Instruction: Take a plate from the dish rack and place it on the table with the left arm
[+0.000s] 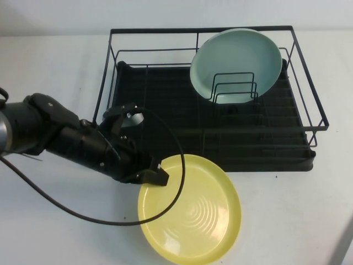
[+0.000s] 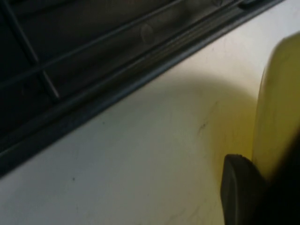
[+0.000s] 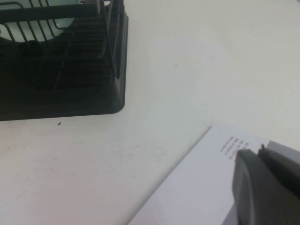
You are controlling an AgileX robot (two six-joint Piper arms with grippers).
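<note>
The yellow plate (image 1: 190, 216) lies nearest the camera, out of the dish rack (image 1: 220, 99) and flat, or nearly so, on the white bench (image 1: 287, 221), just in front of the rack's tray base. The left gripper (image 1: 156, 175) sits at the plate's far-left rim, fingers (image 2: 239, 190) closed on that edge; an edge grip suits a shallow rim. The left arm (image 1: 60, 135) reaches across from the robot's left, its loose cable (image 1: 83, 215) drooping over the plate. Judgement: placement is nearly complete, with release outstanding. A mint-green plate (image 1: 237, 63) leans upright in the rack's wire holder. The right gripper (image 3: 262, 187) is parked well apart over a printed sheet (image 3: 206, 187); it is closed. The print is illegible.
</note>
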